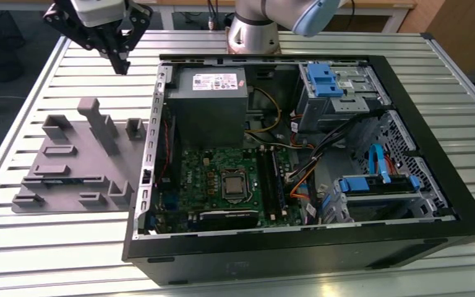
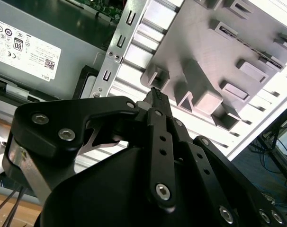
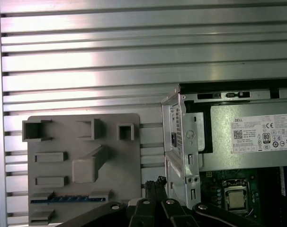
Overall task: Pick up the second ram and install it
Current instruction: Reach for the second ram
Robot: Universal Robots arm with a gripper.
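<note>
In the exterior view, the black linkage gripper (image 1: pixel 121 64) hangs over the ribbed aluminium table (image 1: pixel 47 247), its fingers pinched together on nothing. It is by the far corner of the open black computer case (image 1: pixel 303 250). The second ram (image 1: pixel 66 180), a thin strip, stands on edge in the matte gray plastic tray (image 1: pixel 89 166), well apart from the gripper.

In the second wrist view, the gripper (image 2: pixel 154 93) tapers to a point beside the tray's (image 2: pixel 191 38) blocky uprights.

In the first wrist view, the ram (image 3: pixel 67 199) is a narrow bluish line between low blocks on the tray (image 3: pixel 124 165), beside the gripper (image 3: pixel 155 183).
</note>
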